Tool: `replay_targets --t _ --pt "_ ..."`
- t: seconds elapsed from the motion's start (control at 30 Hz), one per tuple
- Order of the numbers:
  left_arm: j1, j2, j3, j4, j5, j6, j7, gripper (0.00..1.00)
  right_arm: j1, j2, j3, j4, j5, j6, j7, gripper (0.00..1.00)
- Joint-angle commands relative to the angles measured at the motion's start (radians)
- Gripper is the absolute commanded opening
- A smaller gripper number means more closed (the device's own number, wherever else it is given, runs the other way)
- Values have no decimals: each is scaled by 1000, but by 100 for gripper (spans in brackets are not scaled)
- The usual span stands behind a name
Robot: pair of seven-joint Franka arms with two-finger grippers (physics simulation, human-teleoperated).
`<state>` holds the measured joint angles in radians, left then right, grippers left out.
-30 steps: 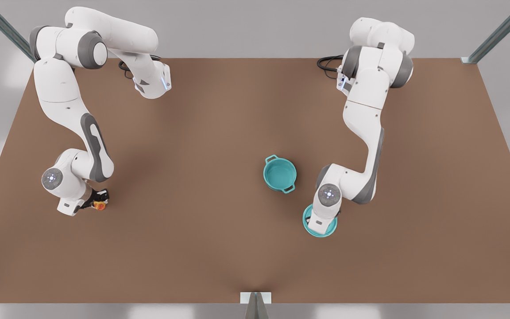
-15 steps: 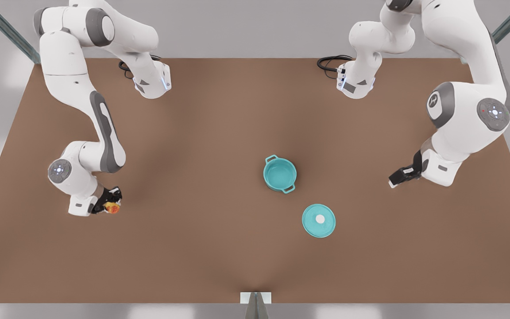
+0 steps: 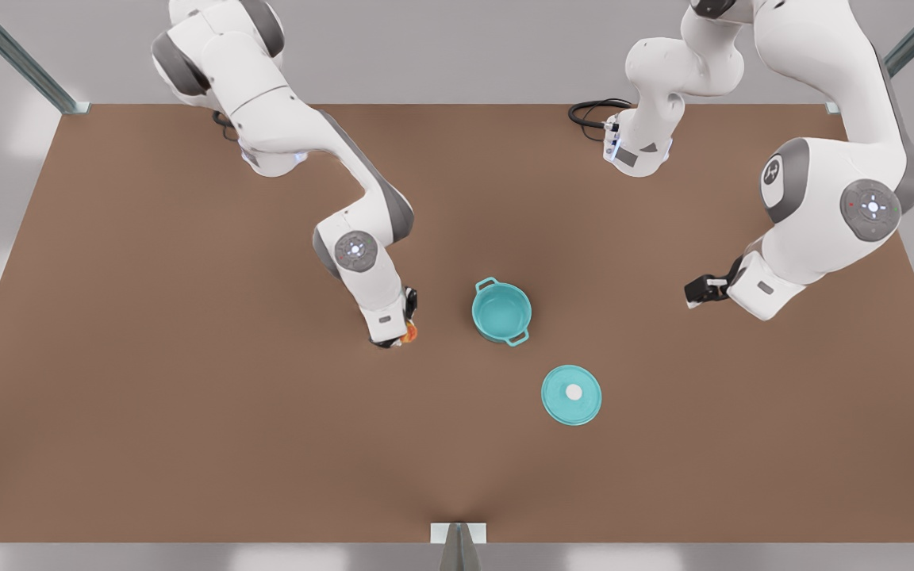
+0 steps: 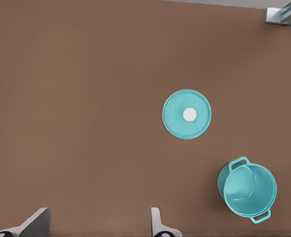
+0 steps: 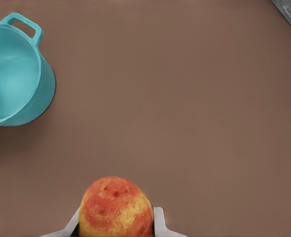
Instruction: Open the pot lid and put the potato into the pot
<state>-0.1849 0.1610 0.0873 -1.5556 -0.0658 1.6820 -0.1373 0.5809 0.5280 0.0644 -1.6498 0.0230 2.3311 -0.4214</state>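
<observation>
The open teal pot (image 3: 501,311) stands mid-table with nothing inside; it also appears from the wrists (image 4: 246,189) (image 5: 15,71). The pot lid (image 3: 584,402) (image 4: 175,116), a teal disc with a white knob, lies flat on the table nearer the front edge than the pot. My right gripper (image 3: 407,323) (image 5: 116,228) hangs just to the front view's left of the pot, shut on the potato (image 3: 408,337) (image 5: 115,207), a yellow-orange lump with red blotches. My left gripper (image 3: 696,291) (image 4: 97,228) is raised at the front view's right, open, with nothing between its fingers.
The brown table (image 3: 187,412) has metal frame posts at its far corners (image 3: 842,107) and a bracket at the middle of its front edge (image 3: 457,533). A black cable (image 3: 588,113) lies by one arm's base.
The left gripper let go of the lid and drew back high to the front view's right. The right gripper carried the potato from the front view's far left to beside the pot.
</observation>
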Motion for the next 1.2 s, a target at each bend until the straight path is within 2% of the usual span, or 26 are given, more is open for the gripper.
replay_targets --t 0.0,0.2,0.23,0.43,0.5,0.63,0.67,0.7,0.73,0.87,0.93,1.0,1.07,1.1,1.17 --pt "1 0 0 0 1 -10 165 100 46 27 0 27 -21 -9 661 38" --pt "-21 6 0 9 0 -7 166 100 157 173 5 205 -21 2 865 38" --pt "-24 35 0 55 12 -8 166 100 171 187 5 222 -21 2 895 38" --pt "-25 41 2 55 11 -5 165 100 185 352 67 426 -15 8 983 38" --pt "-25 41 2 55 12 -4 163 100 198 398 69 446 -15 88 1006 38" --pt "-27 43 0 55 14 1 163 100 212 420 71 441 -15 116 1013 38" --pt "-25 43 2 55 14 1 163 100 212 420 71 439 -15 116 1013 40" --pt "-25 43 2 55 14 1 163 100 212 420 71 439 -14 116 1023 75" --pt "-27 43 2 55 14 1 163 100 212 420 71 439 -15 116 1050 100" --pt "-28 43 2 55 17 2 163 100 200 363 60 441 -9 102 1050 100" --pt "-28 43 2 57 15 2 163 100 62 196 63 441 -17 -137 1006 100" --pt "-28 43 0 57 15 2 163 100 -203 69 60 439 -25 -423 531 100" --pt "-28 43 0 57 15 1 162 100 -515 15 60 441 -25 -593 81 100" --pt "-30 49 0 57 15 2 162 100 -596 17 61 438 -28 -657 46 100" --pt "-30 51 0 55 15 1 162 100 -624 7 63 421 -22 -708 58 100"
